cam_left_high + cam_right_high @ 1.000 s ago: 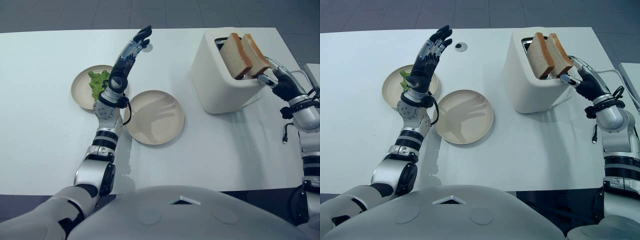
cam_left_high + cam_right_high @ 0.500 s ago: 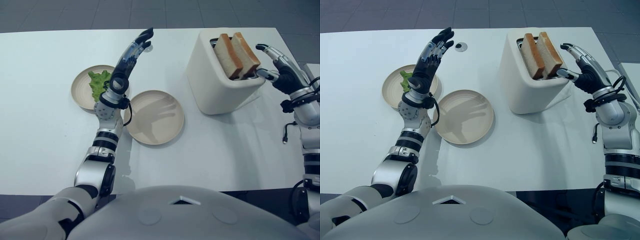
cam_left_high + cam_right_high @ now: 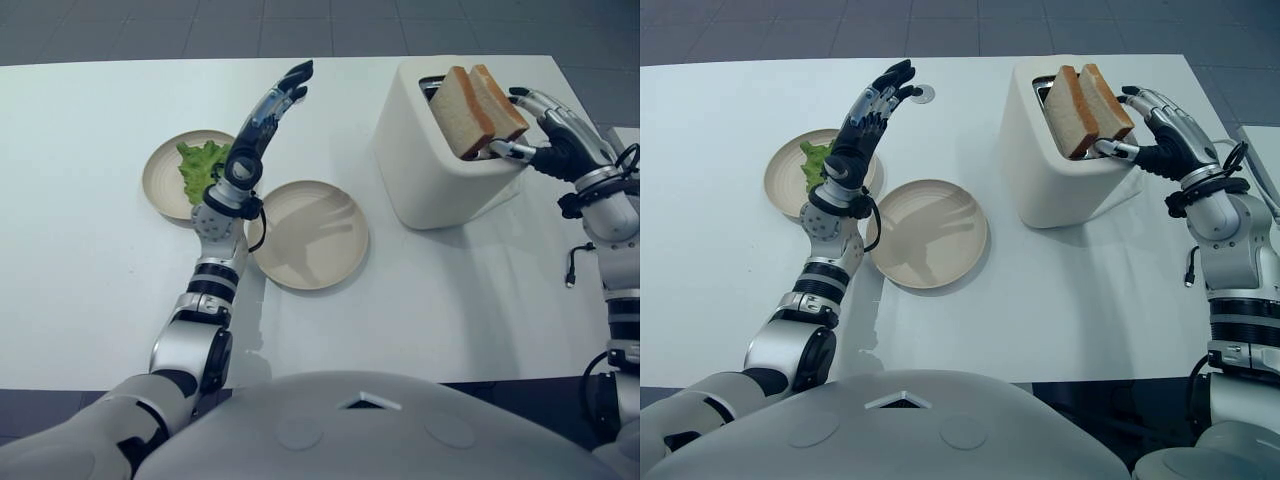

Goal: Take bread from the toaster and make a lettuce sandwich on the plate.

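Bread [image 3: 472,100] now nearer right hand [image 3: 560,142], left hand [image 3: 262,115] higher.

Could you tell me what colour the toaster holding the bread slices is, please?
The toaster is a plain cream white, best seen in the left eye view.

No text, label, brand, number or sign can be read anywhere, the plain white toaster [image 3: 430,170] included
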Available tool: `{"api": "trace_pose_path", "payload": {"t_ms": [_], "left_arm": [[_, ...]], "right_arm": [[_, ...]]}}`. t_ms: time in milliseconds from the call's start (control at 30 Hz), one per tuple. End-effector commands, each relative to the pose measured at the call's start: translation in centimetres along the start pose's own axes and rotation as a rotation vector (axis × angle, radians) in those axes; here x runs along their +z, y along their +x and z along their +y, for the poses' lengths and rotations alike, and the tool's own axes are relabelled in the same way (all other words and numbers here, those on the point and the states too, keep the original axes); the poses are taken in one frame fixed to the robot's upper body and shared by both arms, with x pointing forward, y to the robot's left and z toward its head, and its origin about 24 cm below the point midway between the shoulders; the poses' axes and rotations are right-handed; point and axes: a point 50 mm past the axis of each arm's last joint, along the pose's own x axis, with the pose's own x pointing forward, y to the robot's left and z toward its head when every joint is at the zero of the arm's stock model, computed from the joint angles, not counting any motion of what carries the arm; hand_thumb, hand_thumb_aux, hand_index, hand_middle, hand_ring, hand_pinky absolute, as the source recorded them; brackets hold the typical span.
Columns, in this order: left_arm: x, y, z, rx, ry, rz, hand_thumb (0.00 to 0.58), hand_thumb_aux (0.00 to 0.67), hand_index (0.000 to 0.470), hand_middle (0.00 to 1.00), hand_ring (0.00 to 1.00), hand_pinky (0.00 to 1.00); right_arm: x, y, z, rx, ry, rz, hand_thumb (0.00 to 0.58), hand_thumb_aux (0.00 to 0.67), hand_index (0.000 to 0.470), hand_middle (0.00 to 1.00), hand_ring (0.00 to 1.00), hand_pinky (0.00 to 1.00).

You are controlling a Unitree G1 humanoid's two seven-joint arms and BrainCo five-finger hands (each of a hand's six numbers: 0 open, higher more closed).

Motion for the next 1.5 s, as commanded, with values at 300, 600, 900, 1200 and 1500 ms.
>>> {"api": "trace_pose_path", "payload": {"t_ms": [300,600,900,1200,1500], "left_arm": [[0.4,0.1,1.7,-0.019,0.11,0.005,0.0,0.0,0.0,0.0,0.0,0.0],[0.9,-4.2,10.6,-0.255,0.994,0.429,0.0,0.0,0.0,0.0,0.0,0.0],[-0.4,-10.2,15.1,-0.462,1.225,0.93,0.0,0.0,0.0,0.0,0.0,0.0],[-2.3,-11.4,14.1,-0.564,1.15,1.057,0.281,0.189,0.133,0.0,0.0,0.0],[-3.3,-11.0,12.6,-0.632,1.108,1.015,0.445,0.347,0.243,0.0,0.0,0.0]], "right_arm": [[1.5,0.8,-2.7,-0.188,0.039,-0.089,0.58,0.67,0.47,1.0,1.0,1.0],[3.6,1.0,-7.0,-0.541,0.175,-0.263,0.58,0.67,0.47,1.0,1.0,1.0],[5.7,0.0,-7.5,-0.599,0.51,-0.469,0.58,0.67,0.47,1.0,1.0,1.0],[11.3,0.4,0.6,-0.069,0.828,-0.606,0.58,0.67,0.47,1.0,1.0,1.0],[13.4,-1.1,12.6,0.495,0.742,-0.425,0.58,0.67,0.47,1.0,1.0,1.0]]}}
